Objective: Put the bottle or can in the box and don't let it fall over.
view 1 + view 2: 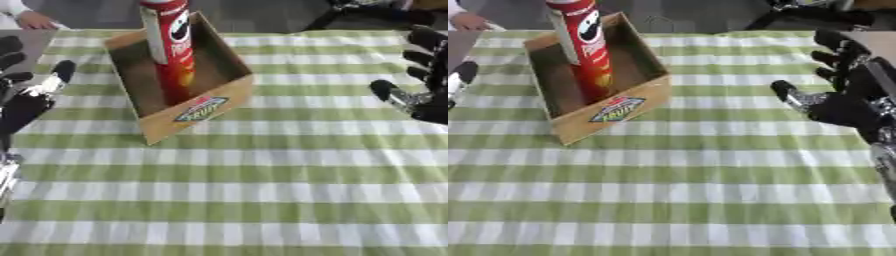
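A tall red can stands upright inside the open cardboard box, toward the box's near side, its lid reaching above the box's walls and its base hidden by the near wall. The box sits askew on the counter, which is covered in a green-and-white checked cloth; one corner of the box points toward the robot, and a coloured label shows on the near wall. Nothing holds the can — both hands are clear of the box. The left hand hangs to the left of the box, apart from it, its fingers straight and spread apart, pointing up and away. The right hand hangs well to the right of the box, also open, its thumb reaching toward the box and its fingers relaxed and apart, closed on nothing. Beyond the box's far left corner, at the edge of the counter, a person's hand rests without touching the box or the can. The checked cloth on the near side of the box lies flat.
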Controlling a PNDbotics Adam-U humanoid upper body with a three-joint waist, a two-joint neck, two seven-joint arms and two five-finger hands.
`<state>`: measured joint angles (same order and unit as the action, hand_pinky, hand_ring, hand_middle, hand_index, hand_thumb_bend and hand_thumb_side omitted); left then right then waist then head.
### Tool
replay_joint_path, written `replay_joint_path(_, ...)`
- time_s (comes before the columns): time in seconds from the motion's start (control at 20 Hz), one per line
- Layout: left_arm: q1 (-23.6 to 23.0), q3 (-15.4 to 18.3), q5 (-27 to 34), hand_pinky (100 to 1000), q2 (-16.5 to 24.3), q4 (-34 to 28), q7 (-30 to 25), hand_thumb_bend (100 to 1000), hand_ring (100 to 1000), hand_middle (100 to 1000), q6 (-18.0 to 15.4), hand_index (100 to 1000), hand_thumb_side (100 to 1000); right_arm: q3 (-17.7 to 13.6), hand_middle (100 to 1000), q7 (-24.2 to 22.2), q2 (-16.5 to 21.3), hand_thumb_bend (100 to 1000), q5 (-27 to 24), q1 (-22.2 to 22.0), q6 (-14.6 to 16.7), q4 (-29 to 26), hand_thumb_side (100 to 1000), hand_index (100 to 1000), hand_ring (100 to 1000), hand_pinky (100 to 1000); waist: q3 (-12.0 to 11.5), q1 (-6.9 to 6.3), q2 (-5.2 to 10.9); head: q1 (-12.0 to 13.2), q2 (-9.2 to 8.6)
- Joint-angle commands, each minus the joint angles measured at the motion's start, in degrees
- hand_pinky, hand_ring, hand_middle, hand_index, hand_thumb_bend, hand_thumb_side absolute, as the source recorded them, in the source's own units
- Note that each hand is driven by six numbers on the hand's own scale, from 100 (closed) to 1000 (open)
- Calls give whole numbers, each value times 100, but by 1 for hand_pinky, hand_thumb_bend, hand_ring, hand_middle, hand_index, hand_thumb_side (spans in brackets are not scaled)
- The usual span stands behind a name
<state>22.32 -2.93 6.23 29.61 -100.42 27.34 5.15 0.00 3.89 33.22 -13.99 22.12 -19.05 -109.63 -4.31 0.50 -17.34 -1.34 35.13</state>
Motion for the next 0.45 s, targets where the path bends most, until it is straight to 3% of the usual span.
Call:
replay_joint_path(0.05,-304,181,175,696,165,-610,79,618,802,758,-11,795,426,-74,1000,20,176,463,-43,43,7,-99,100,964,1000,1000,6,-9,173,54,-2)
replay_joint_path(0.3,-898,302,331,680,80,-1304,186,592,798,752,142,790,447,-75,1000,21,170,465,-53,33,10,-89,100,964,1000,1000,19,-11,213,65,5)
replay_joint_path(0.45,-1055,382,363,667,-42,-1404,241,579,791,745,26,790,452,-78,1000,30,157,464,-54,54,6,-77,100,965,1000,1000,30,-12,218,43,22)
